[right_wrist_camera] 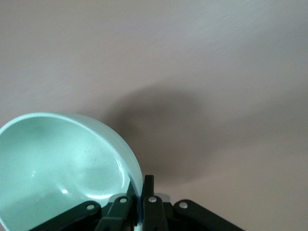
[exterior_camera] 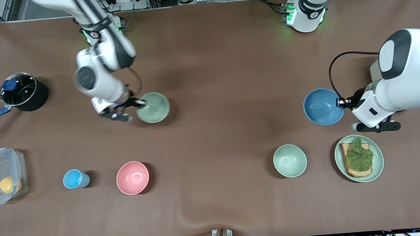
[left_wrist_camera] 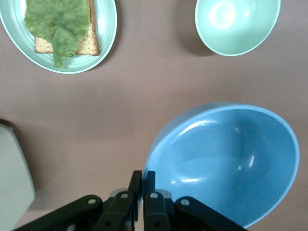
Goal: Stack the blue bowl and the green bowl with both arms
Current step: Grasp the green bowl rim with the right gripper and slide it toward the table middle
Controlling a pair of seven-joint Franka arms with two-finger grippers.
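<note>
A: Where is the blue bowl (exterior_camera: 323, 106) found, and how is it held?

B: It is seen toward the left arm's end of the table, with the left gripper (exterior_camera: 340, 102) at its rim on the side toward that arm. In the left wrist view the fingers (left_wrist_camera: 149, 185) are pressed together on the rim of the blue bowl (left_wrist_camera: 226, 161), and the bowl is shown tilted, so it is probably lifted off the brown table (exterior_camera: 227, 56), though that cannot be confirmed from the front view.

A: And the green bowl (exterior_camera: 153, 107)?

B: It is placed toward the right arm's end, farther from the front camera than the pink bowl (exterior_camera: 132, 177). The right gripper (exterior_camera: 138, 102) is clamped on its rim, at the edge toward the right arm. In the right wrist view the rim of the green bowl (right_wrist_camera: 67, 168) is pinched between the closed fingers (right_wrist_camera: 148, 190), and the bowl is seen tipped.

A: What is seen near the blue bowl?

B: A mint-green bowl (exterior_camera: 290, 160) and a green plate (exterior_camera: 377, 157) carrying toast with lettuce (exterior_camera: 357, 157) are set nearer the front camera than it.
</note>
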